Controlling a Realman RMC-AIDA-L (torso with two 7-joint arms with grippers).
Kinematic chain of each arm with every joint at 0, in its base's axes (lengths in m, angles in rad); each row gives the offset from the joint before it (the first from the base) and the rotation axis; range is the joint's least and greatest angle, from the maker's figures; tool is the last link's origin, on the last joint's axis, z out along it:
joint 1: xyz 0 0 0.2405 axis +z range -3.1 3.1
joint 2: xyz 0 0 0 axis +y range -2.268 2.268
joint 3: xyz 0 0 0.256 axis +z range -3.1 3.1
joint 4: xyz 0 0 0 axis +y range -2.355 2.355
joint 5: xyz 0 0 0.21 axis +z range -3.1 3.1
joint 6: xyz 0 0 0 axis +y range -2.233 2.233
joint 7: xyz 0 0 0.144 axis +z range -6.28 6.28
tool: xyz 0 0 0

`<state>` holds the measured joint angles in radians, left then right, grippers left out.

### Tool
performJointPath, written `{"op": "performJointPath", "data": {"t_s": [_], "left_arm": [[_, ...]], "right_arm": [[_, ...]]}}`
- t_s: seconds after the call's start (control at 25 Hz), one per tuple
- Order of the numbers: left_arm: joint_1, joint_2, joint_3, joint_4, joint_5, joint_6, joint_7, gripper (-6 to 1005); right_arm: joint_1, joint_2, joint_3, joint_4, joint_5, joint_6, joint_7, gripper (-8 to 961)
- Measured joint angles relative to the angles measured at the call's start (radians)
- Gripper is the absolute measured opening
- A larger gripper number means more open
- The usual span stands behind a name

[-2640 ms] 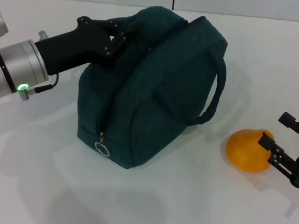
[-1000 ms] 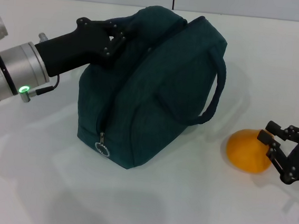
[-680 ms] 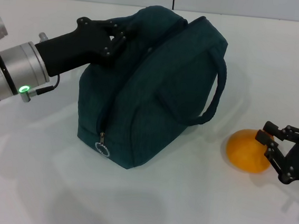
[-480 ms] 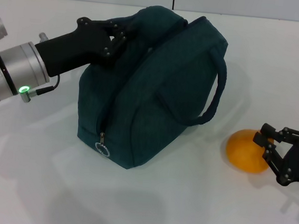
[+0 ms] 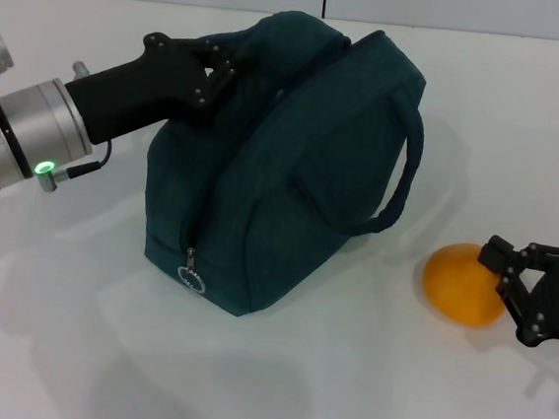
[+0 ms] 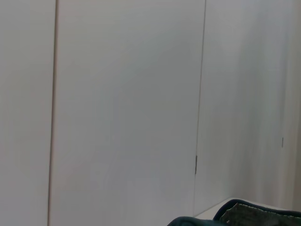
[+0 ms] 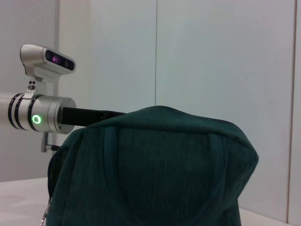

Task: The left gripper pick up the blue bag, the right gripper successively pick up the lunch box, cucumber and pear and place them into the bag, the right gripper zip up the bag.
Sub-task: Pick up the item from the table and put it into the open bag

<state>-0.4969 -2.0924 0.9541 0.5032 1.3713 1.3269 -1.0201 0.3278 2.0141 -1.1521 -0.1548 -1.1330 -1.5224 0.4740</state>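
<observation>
- Your left claw [image 5: 206, 72] comes in from the left and is clamped on the top of the blue bag [image 5: 284, 160], near one handle, holding that end up.
- The blue bag stands on the white desk [image 5: 272, 387], leaning a little, with its second handle looping down the right side.
- The bag's zipper runs down the near end to a metal ring pull [image 5: 191, 277] low on the front. How far the top is open you cannot tell from the head view.
- The pear [image 5: 466, 283] lies on the desk to the right of the bag, apart from it.
- Your right claw [image 5: 499, 271] sits low at the desk's right edge with its fingers nearly shut, and their tips reach the pear's right side. It has not closed on the fruit.
- No lunch box or cucumber shows on the desk. They are likely inside the bag, but the pictures do not show this.
- Judged from this, the pear is the last item to load, and zipping comes after it.
- The right wrist view shows the bag's bulging side [image 7: 155, 174] and the left arm's silver wrist with its green light [image 7: 35, 119].
- The hanging handle and the bag's raised side stand between the pear and the bag's top.
</observation>
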Motion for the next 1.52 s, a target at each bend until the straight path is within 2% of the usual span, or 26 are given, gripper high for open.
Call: {"op": "performJointPath", "data": {"t_s": [0.2, 0.36, 0.4, 0.56, 0.64, 0.76, 0.96, 1.16, 1.32, 1.52], "left_arm": [[0.006, 0.000, -0.002, 0.003, 0.000, 0.013, 0.000, 47], [0.019, 0.005, -0.007, 0.015, 0.000, 0.108, 0.000, 47], [0.024, 0.006, -0.008, 0.023, 0.001, 0.123, 0.000, 47], [0.050, 0.006, -0.009, 0.060, 0.001, 0.152, -0.004, 47], [0.056, 0.006, -0.009, 0.062, 0.000, 0.166, -0.003, 47], [0.057, 0.005, -0.009, 0.062, -0.001, 0.169, -0.002, 48], [0.056, 0.004, -0.004, 0.057, -0.001, 0.169, -0.002, 48], [0.050, 0.002, 0.000, 0.060, -0.001, 0.175, 0.000, 48], [0.043, 0.002, 0.000, 0.053, 0.005, 0.161, 0.003, 49], [0.038, 0.001, 0.000, 0.053, 0.007, 0.151, 0.008, 49]], "right_arm": [[-0.008, -0.001, 0.016, -0.005, 0.013, -0.046, -0.002, 40], [-0.016, -0.003, 0.032, -0.019, 0.026, -0.106, -0.002, 38], [-0.016, -0.008, 0.047, -0.026, 0.032, -0.174, 0.006, 37], [-0.006, -0.022, 0.079, -0.060, 0.036, -0.292, 0.075, 41], [-0.005, -0.022, 0.096, -0.097, 0.036, -0.338, 0.117, 42], [0.010, -0.012, 0.129, -0.176, 0.036, -0.400, 0.212, 45], [0.112, -0.002, 0.141, -0.240, 0.059, -0.400, 0.381, 49], [0.269, 0.001, 0.119, -0.238, 0.057, -0.282, 0.533, 54], [0.373, 0.006, 0.048, -0.241, 0.056, -0.177, 0.598, 57], [0.459, 0.008, -0.057, -0.244, 0.058, -0.066, 0.663, 62]]}}
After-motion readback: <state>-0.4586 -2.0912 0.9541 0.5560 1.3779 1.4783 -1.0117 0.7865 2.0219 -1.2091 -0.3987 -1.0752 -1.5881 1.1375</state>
